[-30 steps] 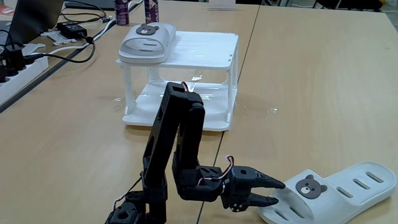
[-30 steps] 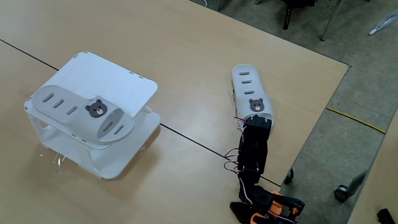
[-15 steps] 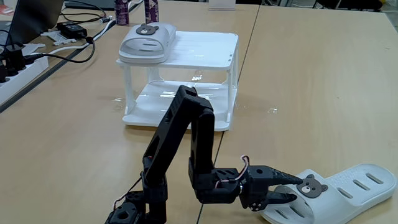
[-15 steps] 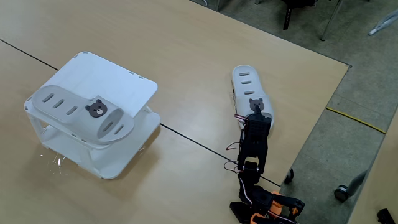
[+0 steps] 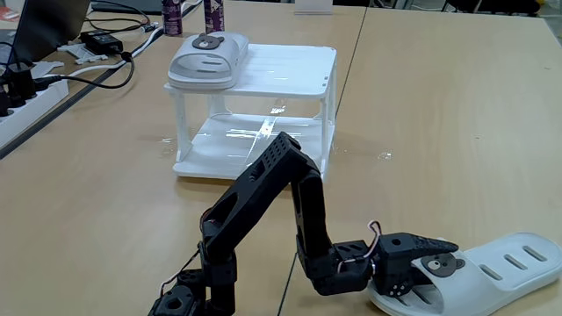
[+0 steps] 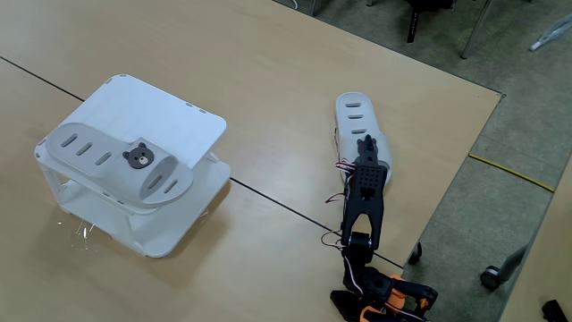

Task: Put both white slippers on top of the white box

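One white slipper (image 5: pixel 208 56) lies on the left part of the white box's (image 5: pixel 290 70) flat top, bear badge facing up; it is the slipper (image 6: pixel 116 161) on the white box (image 6: pixel 192 121) in both fixed views. The other white slipper (image 5: pixel 509 268) lies on the table at the lower right, seen as a slipper (image 6: pixel 354 114) near the table's edge. My gripper (image 5: pixel 437 263) is open at that slipper's strap, one finger over the bear badge, the other low at the strap's opening. From above, the gripper (image 6: pixel 364 146) covers the badge.
A power strip (image 5: pixel 26 96), black cables, an adapter and a laptop sit at the left, with two bottles (image 5: pixel 172 16) behind the rack. The table's edge (image 6: pixel 447 192) runs close to the right of the slipper, with floor beyond it.
The arm has stretched out to the right, low over the table. The open gripper went from short of the slipper to straddling its strap at the bear badge. The slipper nudged slightly.
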Controlling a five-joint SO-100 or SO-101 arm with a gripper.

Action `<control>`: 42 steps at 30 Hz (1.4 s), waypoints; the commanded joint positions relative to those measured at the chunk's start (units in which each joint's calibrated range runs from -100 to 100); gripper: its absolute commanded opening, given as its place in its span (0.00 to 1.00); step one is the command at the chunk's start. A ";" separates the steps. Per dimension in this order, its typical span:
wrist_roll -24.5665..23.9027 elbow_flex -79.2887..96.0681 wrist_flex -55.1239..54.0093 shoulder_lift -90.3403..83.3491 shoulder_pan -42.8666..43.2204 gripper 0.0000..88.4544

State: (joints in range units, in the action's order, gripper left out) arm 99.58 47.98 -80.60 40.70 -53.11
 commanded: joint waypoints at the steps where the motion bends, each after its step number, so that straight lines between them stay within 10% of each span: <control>1: 0.42 -4.72 1.31 -0.95 -0.26 0.25; 6: 0.42 -4.27 3.64 -1.37 -0.10 0.00; 11: 0.42 -5.98 5.19 -4.14 0.07 0.01; 20: 0.42 -21.77 59.03 -43.69 -0.51 0.01; 27: 0.42 -41.08 77.15 -53.95 2.70 0.01; 42: 0.42 -46.67 83.19 -60.18 37.57 0.01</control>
State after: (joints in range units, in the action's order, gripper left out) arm 99.58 8.36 2.83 -12.25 -22.70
